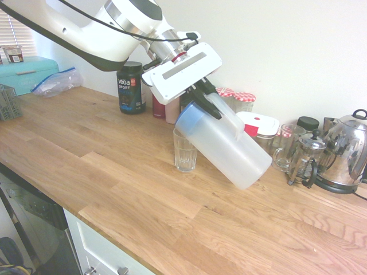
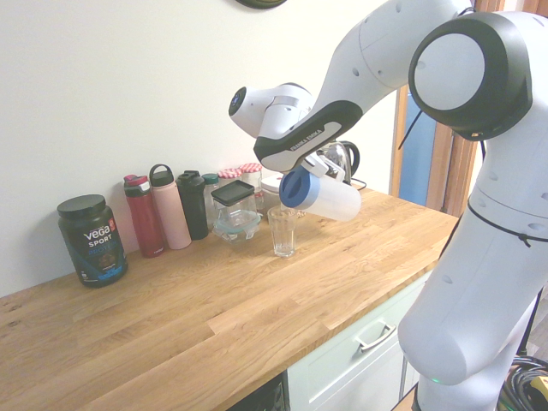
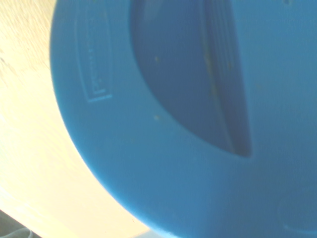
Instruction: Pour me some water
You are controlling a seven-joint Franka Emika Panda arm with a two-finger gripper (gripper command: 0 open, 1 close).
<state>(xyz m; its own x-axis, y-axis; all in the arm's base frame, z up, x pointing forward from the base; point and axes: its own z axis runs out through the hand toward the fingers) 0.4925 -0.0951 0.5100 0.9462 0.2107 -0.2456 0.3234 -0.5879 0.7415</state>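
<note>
While the tool point(image 1: 207, 98) pinches the handle of the tilted blue-lidded pitcher point(image 1: 226, 143), its lid hangs over the drinking glass point(image 1: 185, 150). That translucent plastic looks light but slippery, so the handle seems the safest hold.

bare wooden counter point(image 1: 114, 172) lies open in front; bottles point(image 2: 171, 210) and kettle point(image 1: 347, 152) crowd the wall.

Blue-lidded pitcher point(image 1: 229, 146) tilted over clear glass point(image 1: 184, 150), seemingly empty.
</note>
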